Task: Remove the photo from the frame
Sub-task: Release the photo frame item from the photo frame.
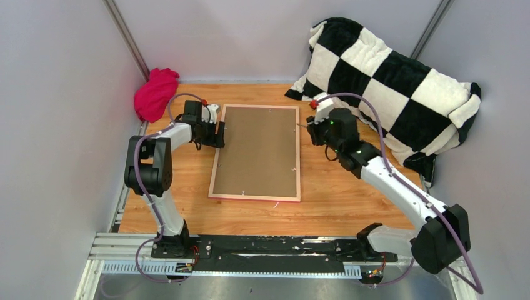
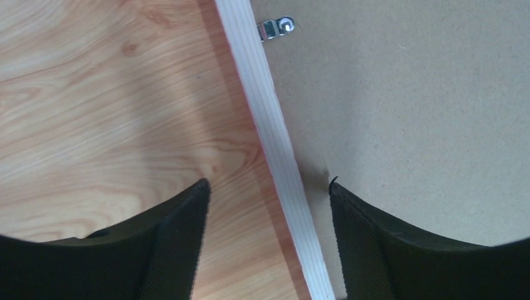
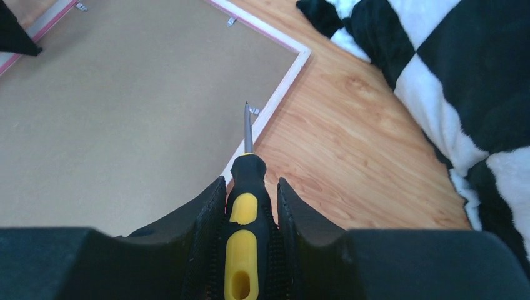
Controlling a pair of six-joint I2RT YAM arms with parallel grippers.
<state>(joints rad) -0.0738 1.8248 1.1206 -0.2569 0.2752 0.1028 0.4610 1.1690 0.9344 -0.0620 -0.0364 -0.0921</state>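
The photo itself is nowhere to be seen. By my reading it sits inside the frame (image 1: pixel 253 197), which lies face down in the middle of the table (image 1: pixel 337 200) with its brown backing board (image 1: pixel 257 150) up. So the frame is the only container here, and all it shows us is that board, filling it rail to rail. Small metal tabs sit along the inner edges, one of them (image 2: pixel 275 27) just inside the left rail.

Over on the right, the right gripper (image 3: pixel 251 181) is clamped firmly around the black-and-yellow handle of a screwdriver (image 3: pixel 240 262). The blade points forward, and its tip hovers right at a tab (image 3: pixel 254 111) on the frame's right rail. Whether steel touches steel, I can't tell from here.

On the left, the left gripper (image 2: pixel 267 187) straddles the pale left rail. One finger is over the wood, the other over the board, jaws apart with nothing in them.

My call is that we're at the unfastening step, with tabs to be bent or turned aside before the board can lift. The next move wants the blade slipped under that right-hand tab and levered gently, while the left side pins the rail so the frame doesn't skate.

Further out, a pink cloth (image 1: pixel 156 94) is bunched in the far-left corner. A black-and-white checked cushion (image 1: pixel 387 81) sprawls along the far right, well clear of the work.
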